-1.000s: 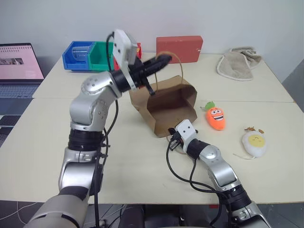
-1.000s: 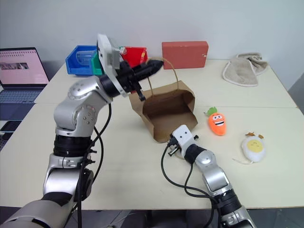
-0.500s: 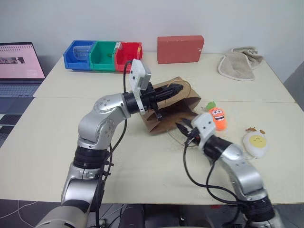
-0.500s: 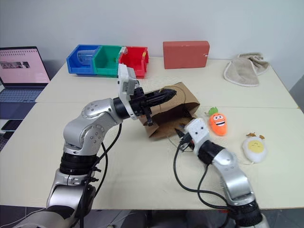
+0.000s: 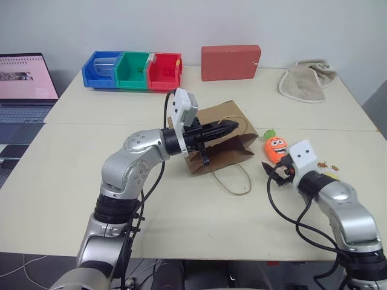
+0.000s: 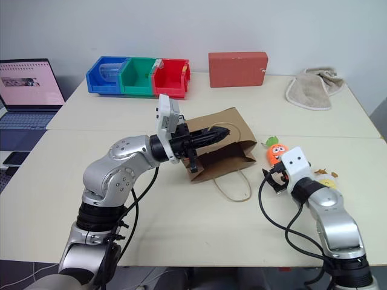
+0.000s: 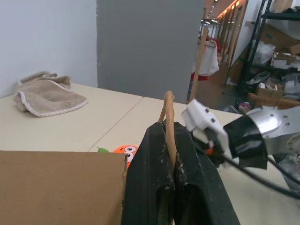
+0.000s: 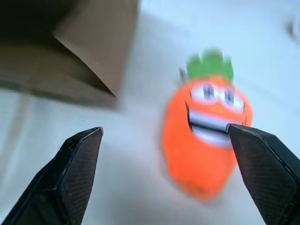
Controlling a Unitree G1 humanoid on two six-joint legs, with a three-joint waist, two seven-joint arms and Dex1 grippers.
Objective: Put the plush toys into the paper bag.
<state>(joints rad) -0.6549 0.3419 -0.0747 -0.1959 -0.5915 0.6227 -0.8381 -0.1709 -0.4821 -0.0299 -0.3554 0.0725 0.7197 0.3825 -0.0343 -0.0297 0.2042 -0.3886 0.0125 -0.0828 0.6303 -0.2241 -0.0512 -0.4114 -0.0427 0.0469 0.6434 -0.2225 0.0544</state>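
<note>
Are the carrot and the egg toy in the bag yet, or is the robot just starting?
Just starting: no toy is in yet. The left gripper is shut on a handle of the paper bag, holding it ready. The right gripper is open beside the carrot, which lies on the table next to the bag. The egg lies behind the right arm, untouched. Both toys are left to go.

Head stereo pair looking forward and down over table [image 5: 60, 199], wrist views close along own fingers, both catching carrot [image 8: 206, 140] beside paper bag [image 5: 221, 145]
</note>
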